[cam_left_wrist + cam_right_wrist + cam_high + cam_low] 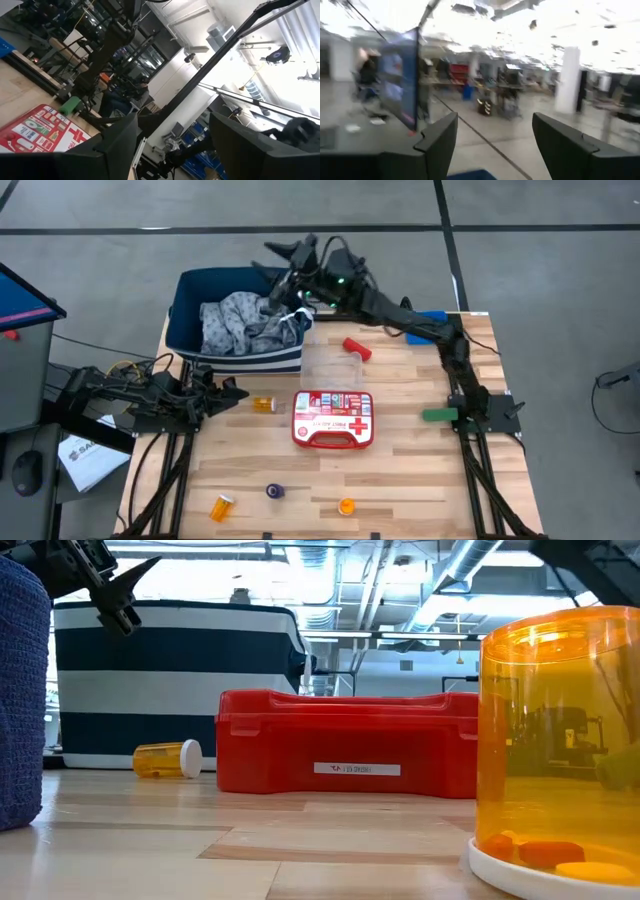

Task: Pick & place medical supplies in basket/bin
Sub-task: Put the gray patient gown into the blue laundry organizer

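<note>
The navy basket stands at the table's far left, and the grey-white cloth lies bunched inside it. My right gripper hangs open above the basket's far right corner. My left gripper is open and tipped upward, just left of an orange pill bottle lying on its side. A red cylinder, a green cylinder, a dark blue cylinder and two more orange bottles rest on the table. The blue bin is partly hidden behind the right arm.
The red-and-white first-aid case lies at the table's middle. A clear plastic container sits beyond it, next to the basket. Cables and a paper lie off the table's left edge.
</note>
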You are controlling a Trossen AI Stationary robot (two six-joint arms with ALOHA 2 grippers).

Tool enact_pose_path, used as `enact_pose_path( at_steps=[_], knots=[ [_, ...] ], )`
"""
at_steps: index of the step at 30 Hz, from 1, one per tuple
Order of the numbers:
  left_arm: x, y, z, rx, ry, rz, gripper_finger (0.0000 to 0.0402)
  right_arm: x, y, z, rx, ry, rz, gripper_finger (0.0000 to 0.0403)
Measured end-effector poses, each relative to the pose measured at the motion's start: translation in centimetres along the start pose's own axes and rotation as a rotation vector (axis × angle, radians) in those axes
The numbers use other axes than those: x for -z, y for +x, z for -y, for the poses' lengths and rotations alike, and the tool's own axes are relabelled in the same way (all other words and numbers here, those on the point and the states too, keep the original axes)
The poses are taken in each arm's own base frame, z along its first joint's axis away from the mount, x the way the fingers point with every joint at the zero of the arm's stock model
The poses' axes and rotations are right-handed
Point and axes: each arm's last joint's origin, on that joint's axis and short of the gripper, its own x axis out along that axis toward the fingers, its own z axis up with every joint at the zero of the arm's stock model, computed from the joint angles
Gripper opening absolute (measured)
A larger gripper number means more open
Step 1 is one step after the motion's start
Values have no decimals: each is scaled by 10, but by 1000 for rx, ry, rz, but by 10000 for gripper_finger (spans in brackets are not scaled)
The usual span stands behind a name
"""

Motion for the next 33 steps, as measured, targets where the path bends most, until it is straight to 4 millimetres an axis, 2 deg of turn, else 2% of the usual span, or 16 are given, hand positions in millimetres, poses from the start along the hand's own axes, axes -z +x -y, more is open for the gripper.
enact_pose_path(
  at_steps=[4, 7, 11, 18, 24, 30, 33],
  knots=[
    [0, 0, 0, 1, 3, 1, 239, -9, -20, 8, 55, -31, -231, 253],
    [0, 0, 0, 3, 3, 3, 239, -5, -39, 11, 53, -17, -460, 253],
    [0, 0, 0, 4, 4, 4, 239, 10, -63, 13, 23, -33, -760, 254],
    [0, 0, 1, 11, 6, 0, 239, 37, -95, -2, -90, -48, -1165, 254],
    [-1, 0, 1, 14, 50, 2, 239, 61, -95, -9, -128, -99, -1149, 254],
    [-1, 0, 1, 19, 50, 8, 239, 102, -99, 2, -125, -132, -1151, 254],
    [-1, 0, 2, 20, 50, 10, 239, 109, -103, 15, -108, -98, -1065, 254]
  ],
)
